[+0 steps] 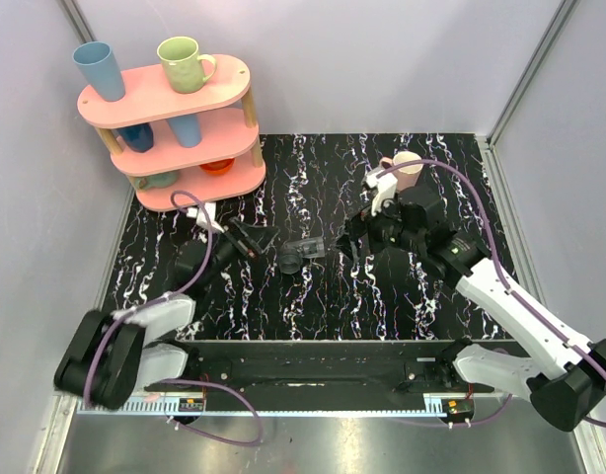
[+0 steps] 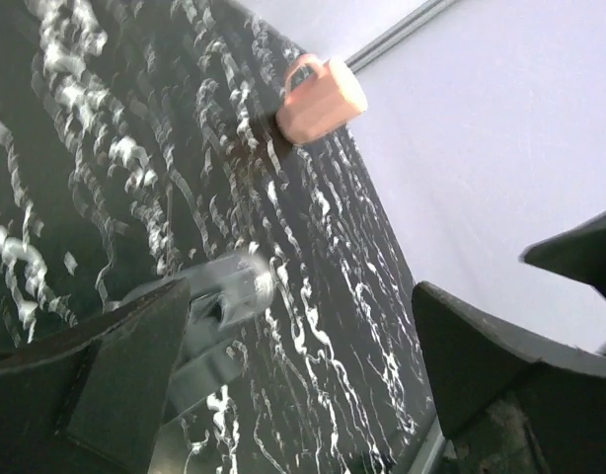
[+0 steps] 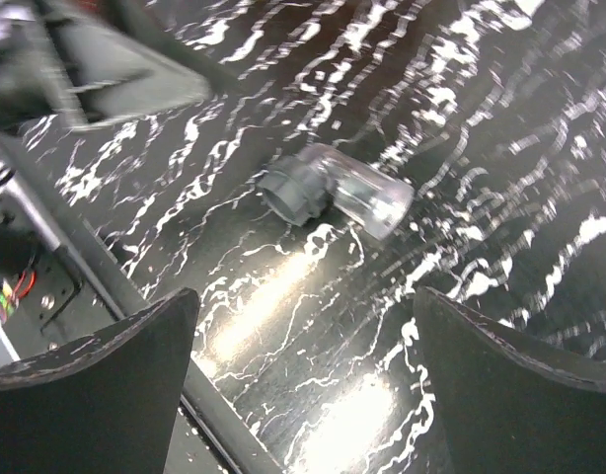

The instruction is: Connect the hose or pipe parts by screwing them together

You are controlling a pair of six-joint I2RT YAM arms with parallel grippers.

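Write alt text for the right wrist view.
A translucent tube with a dark ring fitting on one end lies on its side on the black marbled table, untouched. The right gripper hovers short of it, open, its fingers framing the bottom corners.

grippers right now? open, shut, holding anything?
Left gripper: open, holding nothing.
Right gripper: open, holding nothing; the pipe parts lie loose ahead of it.

- There's your translucent grey tube [image 3: 362, 190], short and stubby, lying on its side near the middle of the black marbled table [image 3: 500, 326].
- The dark ring fitting [image 3: 288, 190] sits on one end of it, the two touching at an angle.
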